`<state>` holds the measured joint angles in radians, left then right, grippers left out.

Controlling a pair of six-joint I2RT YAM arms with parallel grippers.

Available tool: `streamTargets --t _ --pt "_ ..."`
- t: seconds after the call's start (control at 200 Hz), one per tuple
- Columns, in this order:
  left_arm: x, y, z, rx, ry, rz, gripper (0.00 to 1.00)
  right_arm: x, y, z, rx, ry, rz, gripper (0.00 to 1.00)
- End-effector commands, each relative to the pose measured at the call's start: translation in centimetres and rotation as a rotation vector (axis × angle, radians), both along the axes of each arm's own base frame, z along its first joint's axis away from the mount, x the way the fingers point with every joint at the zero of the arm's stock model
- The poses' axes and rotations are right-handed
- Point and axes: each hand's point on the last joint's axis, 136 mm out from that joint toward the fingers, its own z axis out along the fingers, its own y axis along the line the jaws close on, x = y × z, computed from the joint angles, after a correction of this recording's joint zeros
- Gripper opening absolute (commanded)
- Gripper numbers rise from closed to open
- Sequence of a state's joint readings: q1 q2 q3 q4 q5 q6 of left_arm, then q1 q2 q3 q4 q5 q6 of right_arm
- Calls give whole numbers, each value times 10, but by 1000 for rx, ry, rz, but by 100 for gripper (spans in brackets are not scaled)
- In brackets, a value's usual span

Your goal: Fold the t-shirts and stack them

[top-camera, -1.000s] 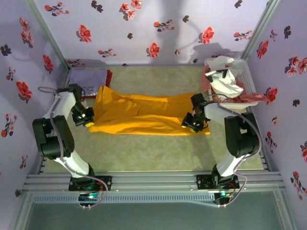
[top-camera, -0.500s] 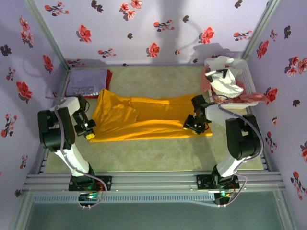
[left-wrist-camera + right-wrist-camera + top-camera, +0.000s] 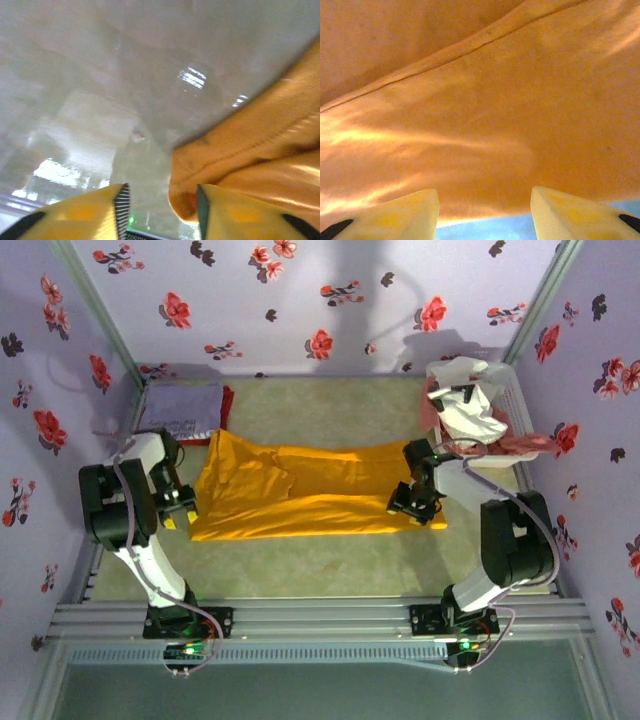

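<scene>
The room is a small booth, its walls [image 3: 300, 300] lilac and dotted with red and dark flowers. A pale greenish worktop [image 3: 330, 570] runs from wall to wall, glossy enough to catch bright glints of light close up [image 3: 100, 75]. A ribbed metal rail [image 3: 320, 618] crosses the near edge, where both arms are bolted down.

The mustard-orange t-shirt [image 3: 310, 490] lies in a long band across the middle of the worktop, rumpled along its upper part. The left pincer [image 3: 180, 510] sits at its left end. Seen close, the left pincer [image 3: 160, 200] has its yellow fingers [image 3: 90, 217] parted, and the shirt's hem [image 3: 260, 150] curls against one of them without being clamped. The right pincer [image 3: 418, 502] is low over the shirt's right end. Its wrist view [image 3: 482, 205] shows it wide too, with orange cloth [image 3: 480, 100] spread beyond the tips.

In the back left corner a folded lavender t-shirt [image 3: 180, 408] lies on a red t-shirt [image 3: 227, 402]. In the back right corner a white t-shirt [image 3: 470, 405] and a pink t-shirt [image 3: 520, 445] are heaped loosely.
</scene>
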<state>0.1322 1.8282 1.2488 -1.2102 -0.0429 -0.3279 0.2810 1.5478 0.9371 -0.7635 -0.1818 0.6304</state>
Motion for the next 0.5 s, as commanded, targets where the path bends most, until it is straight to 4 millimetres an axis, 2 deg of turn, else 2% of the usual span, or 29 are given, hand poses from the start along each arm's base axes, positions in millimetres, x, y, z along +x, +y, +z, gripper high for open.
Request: streamTargets --t 0.0,0.09,0.18,0.25,0.37,0.495 --pt "17 3 47 9 -122 21 49 3 -6 25 -27 -26 19 53" --pt "53 -20 60 -128 -280 67 49 11 -3 31 -16 -48 29 53" --pt "90 -42 65 -258 -402 116 50 22 2 37 -4 -65 42 53" --pt "112 -52 63 -305 -441 131 50 33 5 43 1 -81 51 53" --pt "132 -66 47 -321 -413 98 48 48 10 52 1 -97 68 53" --pt "142 -78 29 -311 -373 62 47 58 11 53 -5 -92 83 53"
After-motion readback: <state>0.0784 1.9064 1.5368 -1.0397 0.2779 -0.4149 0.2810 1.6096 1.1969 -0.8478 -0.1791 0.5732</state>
